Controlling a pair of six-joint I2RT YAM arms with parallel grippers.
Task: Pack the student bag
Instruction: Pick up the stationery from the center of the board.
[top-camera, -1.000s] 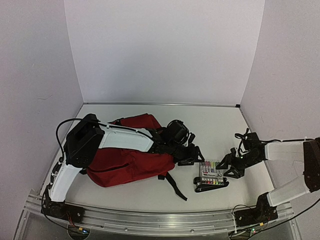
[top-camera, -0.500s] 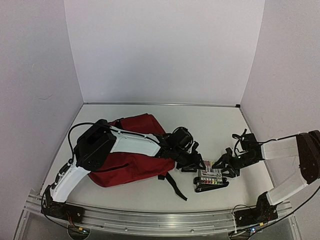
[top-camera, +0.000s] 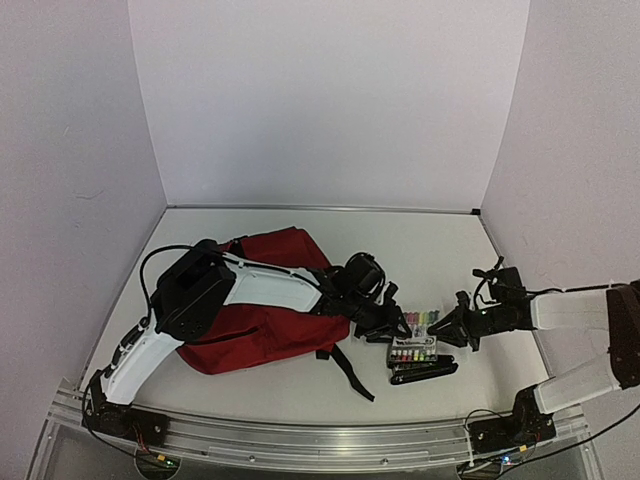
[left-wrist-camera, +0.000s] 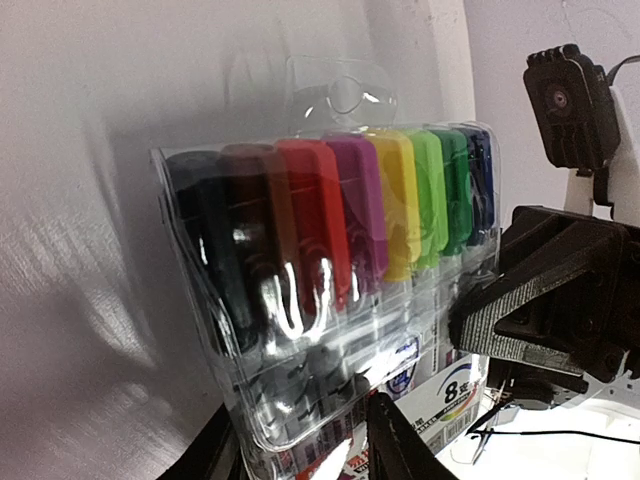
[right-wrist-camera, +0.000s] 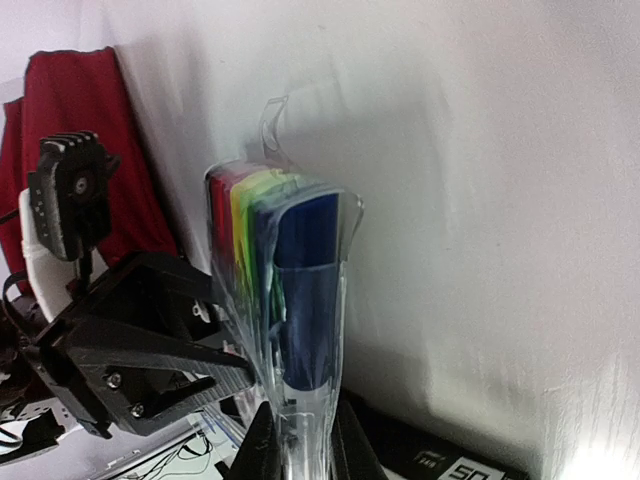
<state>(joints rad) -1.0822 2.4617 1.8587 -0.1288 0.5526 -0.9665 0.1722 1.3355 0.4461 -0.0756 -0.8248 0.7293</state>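
The right gripper (right-wrist-camera: 296, 440) is clamped on the thin edge of the clear marker pack (right-wrist-camera: 285, 290). The left gripper (left-wrist-camera: 310, 455) straddles the pack's other end, and it cannot be told whether it grips. The student bag (top-camera: 250, 325) lies on the left of the table (top-camera: 300, 388).

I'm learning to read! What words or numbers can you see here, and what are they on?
"8": on the label at the bottom of the pack of coloured markers.
The rest of the print on that label: too blurred to read.
White marks on the black thing below the pack: cut off at the picture's edge, not readable.
Bag: no writing shows.
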